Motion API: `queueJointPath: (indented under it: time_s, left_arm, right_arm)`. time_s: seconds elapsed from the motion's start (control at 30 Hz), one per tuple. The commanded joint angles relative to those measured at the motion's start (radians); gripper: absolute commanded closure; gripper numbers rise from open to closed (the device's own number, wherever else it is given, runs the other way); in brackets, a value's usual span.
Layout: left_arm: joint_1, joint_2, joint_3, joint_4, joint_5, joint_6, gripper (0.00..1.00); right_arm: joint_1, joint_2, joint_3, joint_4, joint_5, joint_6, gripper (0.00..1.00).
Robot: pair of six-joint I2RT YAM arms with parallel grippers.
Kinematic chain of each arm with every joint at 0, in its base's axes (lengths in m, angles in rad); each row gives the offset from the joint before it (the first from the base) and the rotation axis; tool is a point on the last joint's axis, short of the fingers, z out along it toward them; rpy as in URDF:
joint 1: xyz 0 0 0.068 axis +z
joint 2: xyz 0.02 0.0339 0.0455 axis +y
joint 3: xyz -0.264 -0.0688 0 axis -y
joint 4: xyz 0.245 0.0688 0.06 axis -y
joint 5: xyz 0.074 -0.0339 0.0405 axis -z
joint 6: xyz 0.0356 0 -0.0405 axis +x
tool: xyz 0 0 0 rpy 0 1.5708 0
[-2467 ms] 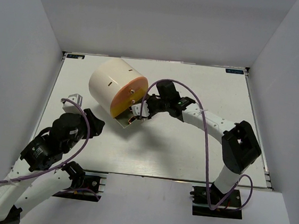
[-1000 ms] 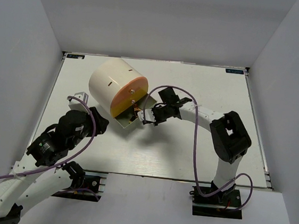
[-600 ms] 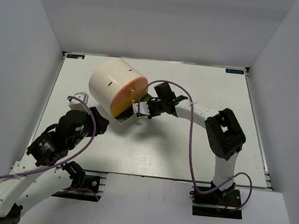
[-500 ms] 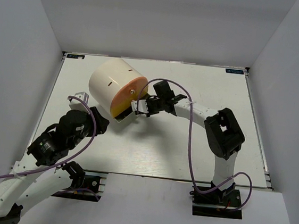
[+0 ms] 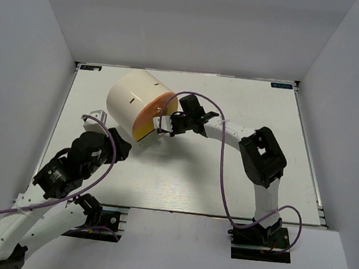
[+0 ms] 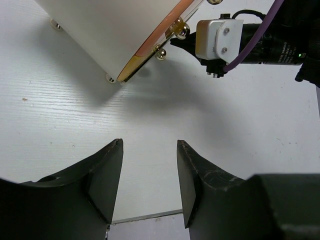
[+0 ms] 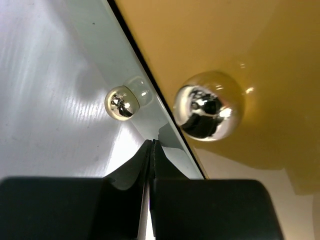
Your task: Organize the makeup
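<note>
No makeup shows in any view. The big cream cylinder [image 5: 130, 99] lies on its side on the white table [image 5: 226, 178], its orange face [image 5: 148, 115] turned toward the right arm. My right gripper [image 5: 167, 121] is shut and empty, its tips [image 7: 151, 143] against the thin dark-edged rim of the face, just under a gold ball knob [image 7: 208, 105]. A smaller gold ball [image 7: 121, 102] sits to the left of the rim. My left gripper [image 6: 149, 145] hangs open and empty over bare table, short of the cylinder [image 6: 107, 35].
Grey walls close off the table on three sides. In the left wrist view, the right gripper [image 6: 186, 42] reaches in from the right to the cylinder's gold knobs [image 6: 160, 52]. The right arm's purple cable [image 5: 224, 171] loops over the table's middle.
The right gripper has moved down against the orange face, and the flap that hung open below the face now lies closed against it. The left arm has stayed still.
</note>
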Motion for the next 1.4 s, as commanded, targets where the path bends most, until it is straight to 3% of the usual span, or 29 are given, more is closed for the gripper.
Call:
queueJointPath:
  time_s: [0.0, 0.3, 0.57, 0.73, 0.87, 0.9, 0.97, 1.0, 1.07, 1.1, 1.3, 1.37]
  left_arm:
    - [0.004, -0.011, 0.028, -0.002, -0.015, 0.007, 0.42]
    - [0.004, -0.012, 0.028, 0.001, -0.009, 0.004, 0.42]
    - [0.004, -0.012, 0.047, -0.011, -0.005, 0.004, 0.42]
    - [0.004, -0.022, 0.040, 0.004, 0.001, 0.002, 0.41]
    - [0.004, -0.017, 0.033, 0.027, 0.015, 0.002, 0.39]
    - [0.004, -0.011, 0.031, 0.037, 0.017, 0.005, 0.39]
    - [0.004, 0.000, 0.025, 0.050, 0.026, 0.010, 0.37]
    - [0.004, 0.006, 0.024, 0.065, 0.028, 0.011, 0.32]
    - [0.004, 0.024, 0.024, 0.079, 0.032, 0.017, 0.21]
    - [0.004, 0.033, 0.025, 0.094, 0.034, 0.022, 0.11]
    - [-0.005, 0.084, 0.042, 0.142, 0.064, 0.045, 0.02]
    - [-0.005, 0.084, 0.034, 0.160, 0.075, 0.042, 0.02]
  right_arm:
    - [0.011, 0.008, 0.047, 0.090, 0.003, 0.031, 1.00]
    - [0.013, -0.015, -0.007, 0.172, 0.021, 0.069, 1.00]
    - [0.013, -0.050, -0.046, 0.145, 0.020, 0.077, 1.00]
    - [-0.010, -0.200, -0.194, 0.125, 0.029, 0.116, 1.00]
    - [-0.035, -0.398, -0.319, 0.050, -0.003, 0.257, 0.99]
    - [-0.041, -0.427, -0.338, 0.041, -0.011, 0.312, 0.83]
    - [-0.072, -0.504, -0.337, 0.006, -0.034, 0.430, 0.64]
    - [-0.089, -0.526, -0.332, -0.027, -0.046, 0.540, 0.43]
    - [-0.102, -0.585, -0.329, -0.045, -0.051, 0.659, 0.27]
    - [-0.116, -0.601, -0.327, -0.062, -0.049, 0.758, 0.11]
    - [-0.133, -0.716, -0.326, -0.068, 0.090, 1.055, 0.11]
    - [-0.133, -0.750, -0.326, -0.074, 0.150, 1.069, 0.11]
